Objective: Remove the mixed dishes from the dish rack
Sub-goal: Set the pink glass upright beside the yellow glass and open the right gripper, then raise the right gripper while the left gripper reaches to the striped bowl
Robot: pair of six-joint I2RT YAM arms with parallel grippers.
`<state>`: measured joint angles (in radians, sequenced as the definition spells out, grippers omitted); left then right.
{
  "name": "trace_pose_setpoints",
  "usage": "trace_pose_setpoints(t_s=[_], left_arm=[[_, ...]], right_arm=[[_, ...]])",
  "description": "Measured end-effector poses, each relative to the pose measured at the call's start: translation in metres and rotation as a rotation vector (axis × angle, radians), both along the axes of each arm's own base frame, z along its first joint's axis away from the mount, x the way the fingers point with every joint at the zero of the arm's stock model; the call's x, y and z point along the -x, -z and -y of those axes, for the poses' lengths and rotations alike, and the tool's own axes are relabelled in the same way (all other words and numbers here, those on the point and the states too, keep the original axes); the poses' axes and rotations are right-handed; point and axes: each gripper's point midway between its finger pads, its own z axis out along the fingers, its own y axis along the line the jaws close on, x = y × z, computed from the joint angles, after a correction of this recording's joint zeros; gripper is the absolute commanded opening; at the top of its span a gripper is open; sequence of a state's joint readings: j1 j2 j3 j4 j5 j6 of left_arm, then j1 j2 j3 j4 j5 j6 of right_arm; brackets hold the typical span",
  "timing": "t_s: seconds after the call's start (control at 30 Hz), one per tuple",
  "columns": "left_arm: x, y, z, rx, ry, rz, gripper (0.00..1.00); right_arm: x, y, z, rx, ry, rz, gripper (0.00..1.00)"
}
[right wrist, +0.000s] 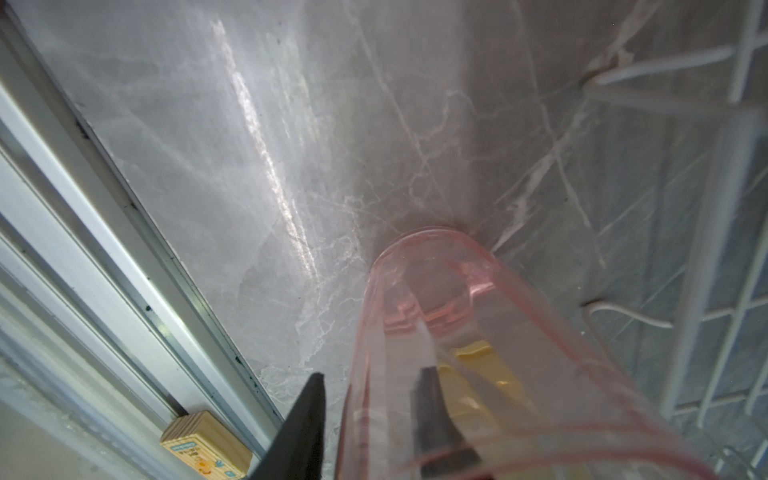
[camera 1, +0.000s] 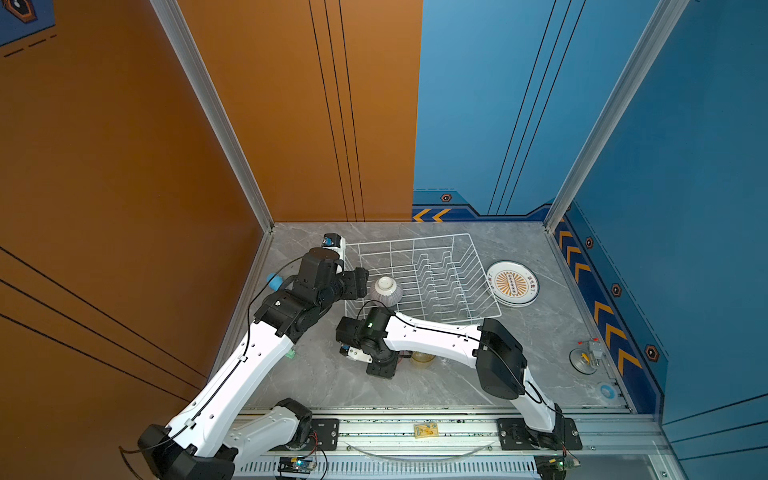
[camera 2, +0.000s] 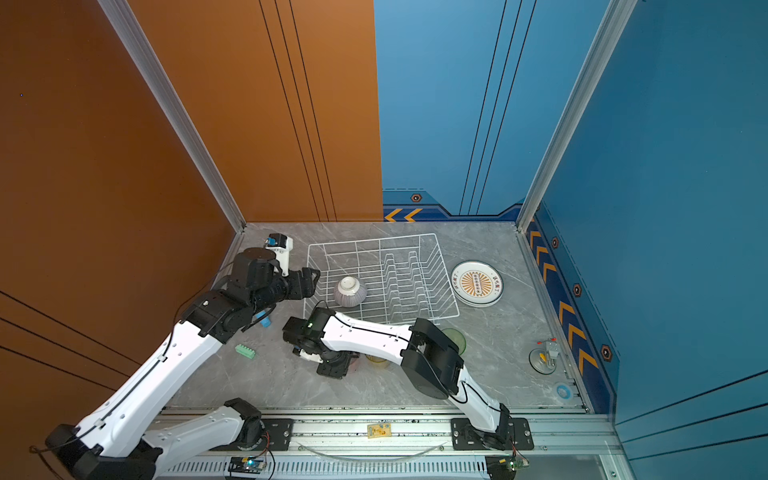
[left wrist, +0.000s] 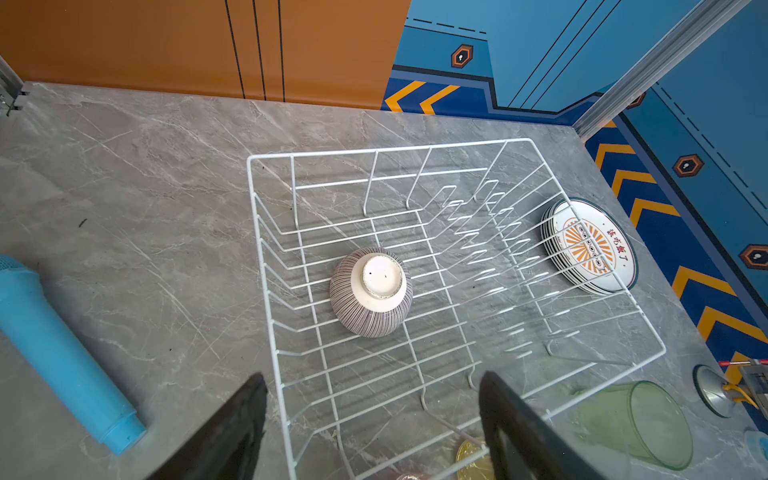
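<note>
The white wire dish rack (left wrist: 374, 150) holds an upturned striped bowl (left wrist: 371, 292), the left gripper (left wrist: 372, 375) gapes empty, and the right gripper (right wrist: 372, 373) stands parted astride the pink tumbler (right wrist: 432, 249) wall.

Red Chinese characters stand on the rim of the plate (left wrist: 590, 249), beside its orange sunburst; they seem to read 该吃饭了. The printed label on the wooden block (right wrist: 206, 446) is too small to read. Orange chevrons (left wrist: 419, 97) mark the blue wall's foot.
</note>
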<state>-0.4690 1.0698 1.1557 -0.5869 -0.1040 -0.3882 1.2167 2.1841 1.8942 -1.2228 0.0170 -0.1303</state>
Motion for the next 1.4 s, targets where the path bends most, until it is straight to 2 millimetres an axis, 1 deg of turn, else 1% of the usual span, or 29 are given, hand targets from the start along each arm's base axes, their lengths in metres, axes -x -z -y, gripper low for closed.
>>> trace_pose_setpoints(t_s=[0.07, 0.2, 0.3, 0.4, 0.53, 0.63, 0.7, 0.77, 0.87, 0.93, 1.0, 1.03, 1.17, 1.4], left_arm=[[0.000, 0.000, 0.000, 0.000, 0.001, -0.001, 0.81], [-0.002, 0.005, 0.002, -0.006, 0.003, -0.016, 0.82], [-0.005, 0.012, 0.003, -0.015, 0.003, -0.034, 0.82], [-0.007, 0.019, 0.005, -0.026, 0.003, -0.054, 0.82], [-0.010, 0.026, 0.005, -0.039, 0.004, -0.074, 0.79], [-0.012, 0.031, 0.006, -0.053, 0.005, -0.089, 0.79], [-0.016, 0.035, 0.008, -0.069, 0.011, -0.106, 0.79], [-0.021, 0.040, 0.012, -0.091, 0.021, -0.127, 0.79], [-0.030, 0.050, 0.021, -0.136, 0.039, -0.166, 0.79], [-0.038, 0.059, 0.029, -0.169, 0.053, -0.193, 0.78], [-0.044, 0.068, 0.036, -0.199, 0.068, -0.221, 0.79], [-0.048, 0.072, 0.039, -0.213, 0.074, -0.233, 0.79], [-0.061, 0.087, 0.049, -0.254, 0.090, -0.273, 0.80], [-0.081, 0.112, 0.061, -0.300, 0.110, -0.332, 0.76]], right_arm=[[-0.002, 0.000, 0.001, 0.003, 0.001, 0.011, 0.53], [-0.004, -0.005, 0.001, -0.003, 0.002, 0.024, 0.56], [-0.007, -0.016, 0.000, -0.031, 0.008, 0.039, 0.56], [-0.010, -0.037, 0.001, -0.081, 0.016, 0.057, 0.57], [-0.013, -0.075, 0.003, -0.176, 0.031, 0.084, 0.57], [-0.016, -0.100, 0.011, -0.238, 0.049, 0.104, 0.57], [-0.022, -0.115, 0.021, -0.276, 0.081, 0.121, 0.59], [-0.032, -0.130, 0.038, -0.317, 0.139, 0.143, 0.59], [-0.061, -0.148, 0.077, -0.383, 0.291, 0.185, 0.60], [-0.084, -0.158, 0.106, -0.427, 0.415, 0.222, 0.60], [-0.098, -0.162, 0.127, -0.457, 0.500, 0.247, 0.60], [-0.101, -0.163, 0.135, -0.469, 0.531, 0.255, 0.60], [-0.108, -0.159, 0.151, -0.506, 0.608, 0.255, 0.60], [-0.119, -0.153, 0.168, -0.550, 0.692, 0.247, 0.61]])
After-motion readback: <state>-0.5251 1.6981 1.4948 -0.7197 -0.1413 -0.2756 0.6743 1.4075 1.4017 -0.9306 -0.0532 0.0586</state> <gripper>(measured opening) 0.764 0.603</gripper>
